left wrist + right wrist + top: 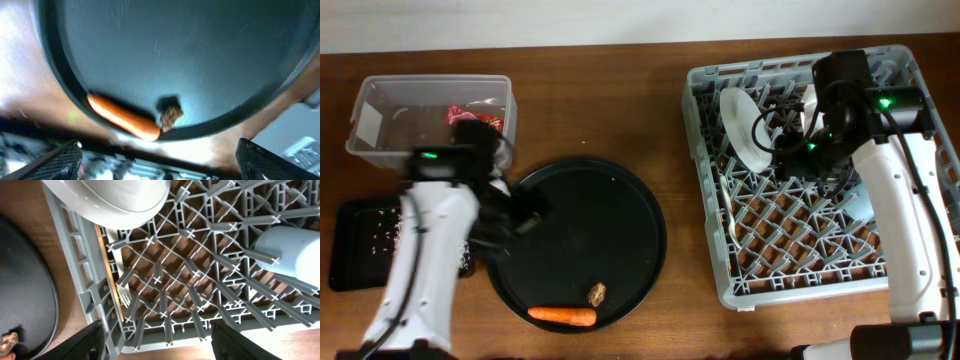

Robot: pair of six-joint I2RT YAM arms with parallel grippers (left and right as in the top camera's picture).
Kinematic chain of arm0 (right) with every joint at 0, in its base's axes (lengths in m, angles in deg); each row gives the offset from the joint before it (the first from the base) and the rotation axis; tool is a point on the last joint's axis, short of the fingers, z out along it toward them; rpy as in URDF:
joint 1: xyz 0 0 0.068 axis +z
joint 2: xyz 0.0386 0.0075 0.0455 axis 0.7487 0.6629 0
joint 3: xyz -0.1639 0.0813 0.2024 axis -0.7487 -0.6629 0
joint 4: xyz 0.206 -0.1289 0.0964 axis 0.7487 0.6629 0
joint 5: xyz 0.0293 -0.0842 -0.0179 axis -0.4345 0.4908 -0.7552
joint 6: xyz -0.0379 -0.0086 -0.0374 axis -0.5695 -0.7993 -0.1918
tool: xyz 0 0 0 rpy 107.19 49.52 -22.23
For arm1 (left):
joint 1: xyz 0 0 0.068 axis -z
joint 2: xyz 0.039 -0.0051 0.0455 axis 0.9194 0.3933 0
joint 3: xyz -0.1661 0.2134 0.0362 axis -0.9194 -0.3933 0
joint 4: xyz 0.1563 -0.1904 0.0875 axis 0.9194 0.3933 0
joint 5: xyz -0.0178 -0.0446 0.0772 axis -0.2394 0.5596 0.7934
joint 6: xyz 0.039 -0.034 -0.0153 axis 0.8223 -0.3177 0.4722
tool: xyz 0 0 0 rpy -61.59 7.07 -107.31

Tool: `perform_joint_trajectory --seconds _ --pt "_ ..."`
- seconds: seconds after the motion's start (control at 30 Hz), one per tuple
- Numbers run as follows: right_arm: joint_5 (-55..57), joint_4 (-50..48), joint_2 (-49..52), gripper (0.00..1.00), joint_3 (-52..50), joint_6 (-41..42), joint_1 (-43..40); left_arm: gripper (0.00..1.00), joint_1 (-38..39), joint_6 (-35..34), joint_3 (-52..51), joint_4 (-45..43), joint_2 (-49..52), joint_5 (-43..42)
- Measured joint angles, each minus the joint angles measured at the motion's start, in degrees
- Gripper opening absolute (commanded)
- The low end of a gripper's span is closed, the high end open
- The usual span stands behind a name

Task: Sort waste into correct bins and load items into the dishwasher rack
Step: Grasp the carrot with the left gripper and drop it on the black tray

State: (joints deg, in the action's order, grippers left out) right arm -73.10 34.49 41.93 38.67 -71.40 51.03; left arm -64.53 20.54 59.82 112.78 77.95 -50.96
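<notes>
On the large round black tray (610,210), an orange carrot (562,316) and a small brown lump (597,293) lie unsorted; right of it, the grey plastic dishwasher rack (705,150) holds a white round plate (745,125) and a light-blue cup (295,250); left gripper (159,150) gapes wide, right gripper (160,340) is part open, both empty

light-blue cup (295,250) cut off at right edge.

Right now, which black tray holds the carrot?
The big round tray: the carrot lies by its rim. The small rectangular tray shows only pale bits past the left arm.
</notes>
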Motion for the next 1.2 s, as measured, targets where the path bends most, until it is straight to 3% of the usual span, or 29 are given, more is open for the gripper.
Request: perform_joint_trajectory --seconds 0.1,0.37,0.73,0.77,1.0,1.1,1.2 --pt "-0.13 0.02 0.02 0.71 0.00 -0.02 -0.02 0.99 5.73 -11.82 -7.69 -3.28 0.00 -0.42" --pt "-0.22 0.04 0.02 0.71 0.00 -0.02 -0.02 0.99 14.75 -32.87 -22.56 -13.79 -0.02 -2.69" --pt "-0.22 0.52 0.02 0.71 0.00 0.02 -0.02 0.99 15.37 -40.09 -36.02 -32.50 -0.39 -4.70" --pt "-0.22 0.63 0.02 0.71 0.00 -0.02 -0.02 0.96 15.37 -40.33 -36.30 -33.07 -0.68 -4.68" --pt "-0.24 0.90 0.02 0.71 0.00 0.02 -0.02 0.52 15.69 -40.68 -36.52 -36.65 -1.03 -2.56" --pt "-0.22 0.90 0.02 0.71 0.00 0.02 -0.02 0.44 15.69 -40.76 -36.52 -36.68 -1.20 -1.70" --pt "-0.24 0.90 0.02 0.71 0.00 0.00 -0.02 0.30 15.69 -40.76 -36.50 -36.72 -1.46 -0.46"
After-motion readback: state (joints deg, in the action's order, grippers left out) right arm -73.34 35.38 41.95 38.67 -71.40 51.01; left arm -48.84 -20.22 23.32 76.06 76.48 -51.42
